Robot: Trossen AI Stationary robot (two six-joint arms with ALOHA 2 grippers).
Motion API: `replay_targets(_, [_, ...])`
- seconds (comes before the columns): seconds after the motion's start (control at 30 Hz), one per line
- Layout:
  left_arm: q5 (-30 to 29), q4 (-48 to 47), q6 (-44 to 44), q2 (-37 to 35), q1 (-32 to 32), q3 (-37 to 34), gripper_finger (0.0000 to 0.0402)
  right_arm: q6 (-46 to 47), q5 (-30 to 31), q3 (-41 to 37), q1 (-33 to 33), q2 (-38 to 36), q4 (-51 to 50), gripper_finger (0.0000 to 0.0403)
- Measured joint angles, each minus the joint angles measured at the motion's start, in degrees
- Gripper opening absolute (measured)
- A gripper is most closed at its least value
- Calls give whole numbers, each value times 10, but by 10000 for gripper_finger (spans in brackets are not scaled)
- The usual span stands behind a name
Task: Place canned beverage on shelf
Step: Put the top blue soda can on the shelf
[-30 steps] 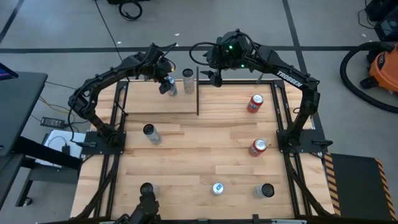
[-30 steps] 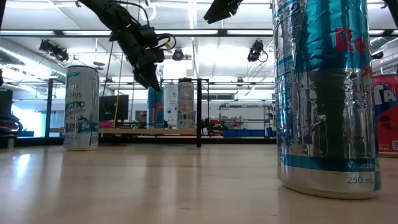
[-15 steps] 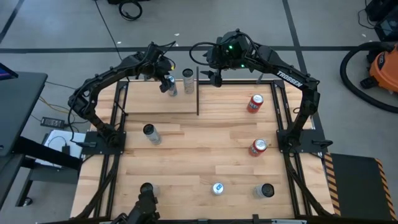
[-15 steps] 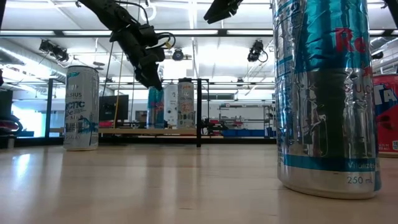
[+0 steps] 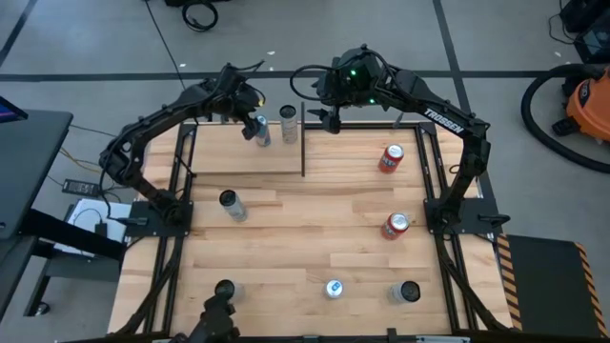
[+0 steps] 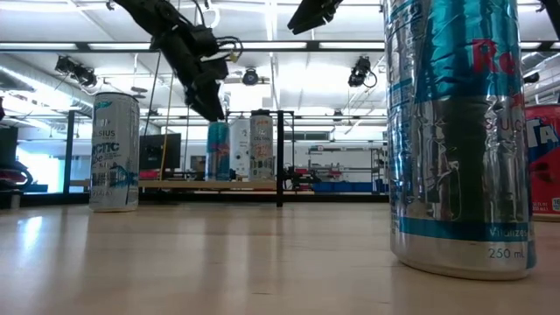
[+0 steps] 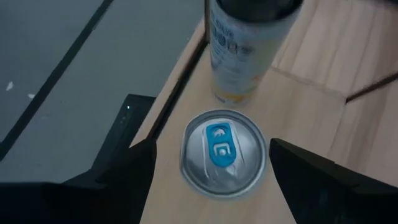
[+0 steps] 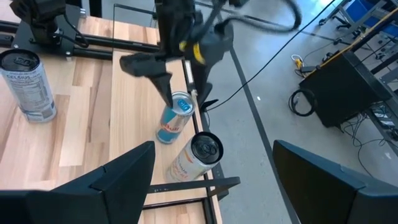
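High view: the left gripper (image 5: 250, 111) hangs directly above the slim blue-and-silver beverage can (image 5: 261, 132), which stands upright on the pale wood shelf with black rod edging (image 5: 229, 157), beside 1 white-and-silver can (image 5: 289, 124). The right gripper (image 5: 333, 116) waits near the shelf's far corner.

Low view: the left gripper (image 6: 208, 103) is clear of the can's top; fingers are hard to separate.

Left wrist view: 2 dark fingers (image 7: 134, 168) spread wide, released, flank the blue-tabbed lid (image 7: 223, 152); the can's body is hidden.

Right wrist view: fingers apart, holding nothing.
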Motion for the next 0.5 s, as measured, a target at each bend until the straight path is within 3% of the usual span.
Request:
replay_targets(0.27, [-5,1,-174,-10,-5,0,314,0,0,0,0,0,-1,334])
replay_targets(0.5, [-7,-3,-219,-10,-12,0,314,3,0,0,0,0,-9,334])
